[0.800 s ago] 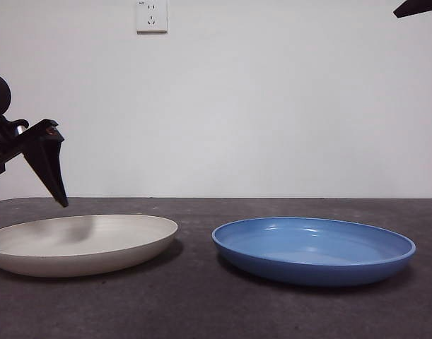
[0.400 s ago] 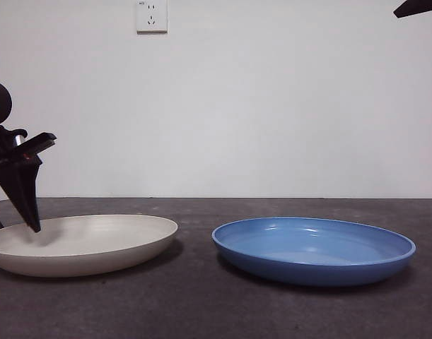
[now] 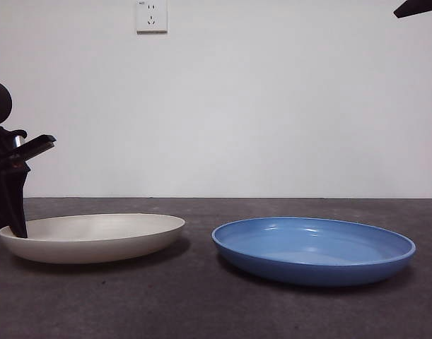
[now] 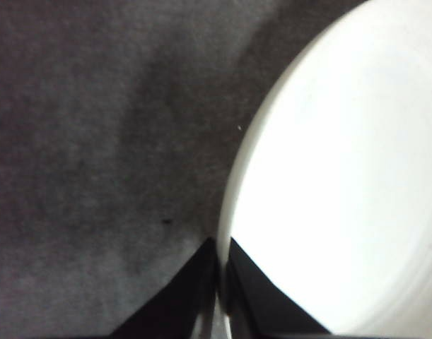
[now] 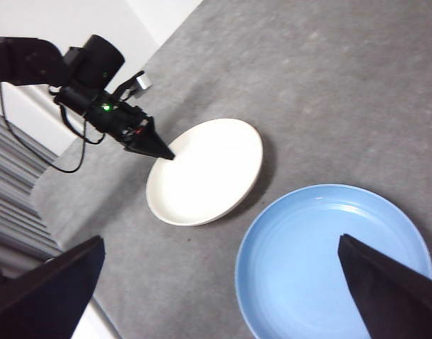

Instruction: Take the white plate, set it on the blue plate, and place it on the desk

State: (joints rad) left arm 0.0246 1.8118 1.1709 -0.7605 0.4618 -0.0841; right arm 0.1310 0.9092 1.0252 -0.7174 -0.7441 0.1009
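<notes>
The white plate (image 3: 95, 236) lies on the left of the desk (image 3: 201, 304), its left edge slightly raised. My left gripper (image 3: 16, 229) is at that edge, shut on the plate's rim. The left wrist view shows both jaws of the left gripper (image 4: 220, 282) pinching the rim of the white plate (image 4: 343, 176). The blue plate (image 3: 314, 247) sits flat to the right, apart from it. My right gripper (image 5: 220, 240) hangs high and open, looking down on the white plate (image 5: 205, 169), the blue plate (image 5: 336, 261) and the left gripper (image 5: 166, 154).
A white wall with a socket (image 3: 151, 15) stands behind the desk. The right arm shows as a black tip (image 3: 417, 7) at the top right corner. The desk's edge (image 5: 95, 296) runs near the white plate on the left arm's side.
The left gripper came down from above the white plate to its left rim and closed on it. The plate shifted a little to the right, its left edge rising.
</notes>
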